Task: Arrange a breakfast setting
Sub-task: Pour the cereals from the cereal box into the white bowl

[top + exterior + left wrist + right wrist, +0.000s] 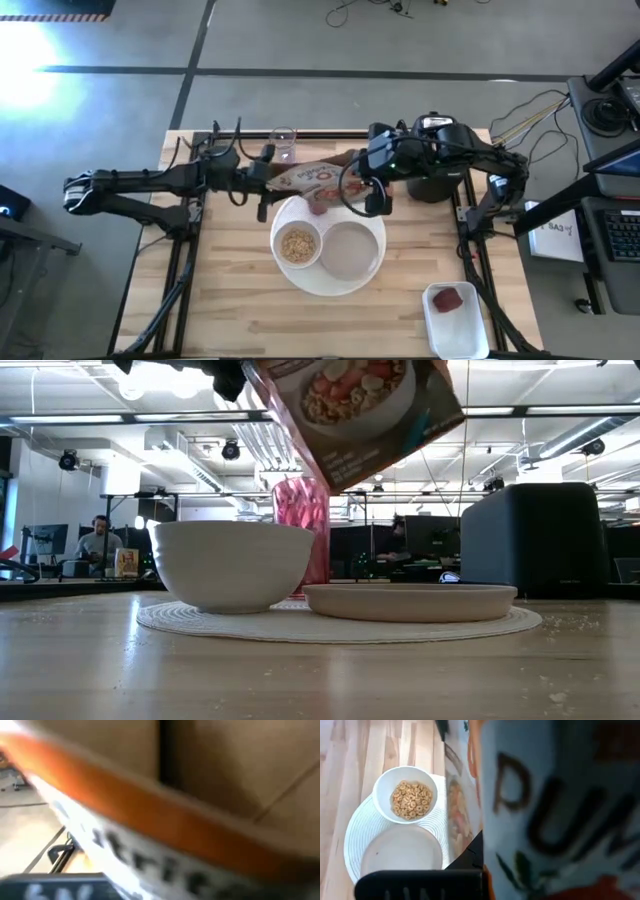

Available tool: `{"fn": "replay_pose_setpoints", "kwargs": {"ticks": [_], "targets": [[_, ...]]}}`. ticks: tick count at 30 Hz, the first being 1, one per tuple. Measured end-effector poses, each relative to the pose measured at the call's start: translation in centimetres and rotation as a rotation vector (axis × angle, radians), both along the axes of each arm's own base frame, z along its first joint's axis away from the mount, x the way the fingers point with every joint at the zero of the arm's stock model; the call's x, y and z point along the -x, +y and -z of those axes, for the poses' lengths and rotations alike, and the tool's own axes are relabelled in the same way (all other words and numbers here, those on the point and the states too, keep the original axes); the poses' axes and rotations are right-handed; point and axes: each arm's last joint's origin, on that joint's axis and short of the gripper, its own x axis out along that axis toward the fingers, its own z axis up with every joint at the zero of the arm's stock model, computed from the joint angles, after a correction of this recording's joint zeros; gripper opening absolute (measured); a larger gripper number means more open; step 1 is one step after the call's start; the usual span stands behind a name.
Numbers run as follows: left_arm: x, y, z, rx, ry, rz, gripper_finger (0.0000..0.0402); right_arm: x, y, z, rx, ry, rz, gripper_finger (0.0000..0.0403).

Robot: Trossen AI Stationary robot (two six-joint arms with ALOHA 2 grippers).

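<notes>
A cereal box (312, 178) hangs in the air over the far edge of the round white placemat (330, 285), between my two grippers. It also shows in the low view (360, 405). My left gripper (268, 182) is at its left end and my right gripper (368, 185) at its right end. A white bowl (297, 245) with cereal rings and a grey plate (352, 250) rest on the mat. A pink-red tumbler (300, 510) stands behind them. No bagel or spoon is in view. My left gripper has the box's left end (278, 180), coming level from the table's left. The box (150, 820) fills its wrist view, so the hold itself does not show. The box is lifted clear and tilted. My right gripper has the box's right end (352, 172), coming slantwise down from the table's right. The box (545, 810) stands close against one dark finger (420, 882) in its wrist view. The place of contact is hidden by the gripper.
A black toaster (435, 185) stands at the far right, just behind my right arm. A clear glass (283, 143) stands at the far edge. A white tub (440, 335) at the near right holds a small red thing (452, 299). The near left of the table is bare wood.
</notes>
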Motion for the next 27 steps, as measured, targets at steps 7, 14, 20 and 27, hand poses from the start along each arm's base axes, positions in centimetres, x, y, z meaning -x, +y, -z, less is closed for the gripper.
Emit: {"fn": "replay_pose_setpoints", "kwargs": {"ticks": [7, 14, 20, 27], "targets": [[0.1, 0.0, -0.6, 0.027, 0.025, -0.008, 0.0010, 0.1, 0.0, 0.0, -0.013, 0.001, 0.011, 0.0009], [0.7, -0.2, -0.8, 0.068, 0.030, 0.040, 0.0002, 0.1, 0.2, -0.1, -0.102, -0.015, 0.005, 0.0009], [0.8, -0.3, -0.9, 0.086, 0.023, 0.058, 0.0001, 0.2, 0.3, -0.1, -0.128, -0.021, 0.019, 0.0009], [0.8, -0.4, -1.3, 0.120, 0.015, 0.081, 0.0000, 0.5, 0.3, -0.3, -0.145, -0.027, 0.016, 0.0009]]}}
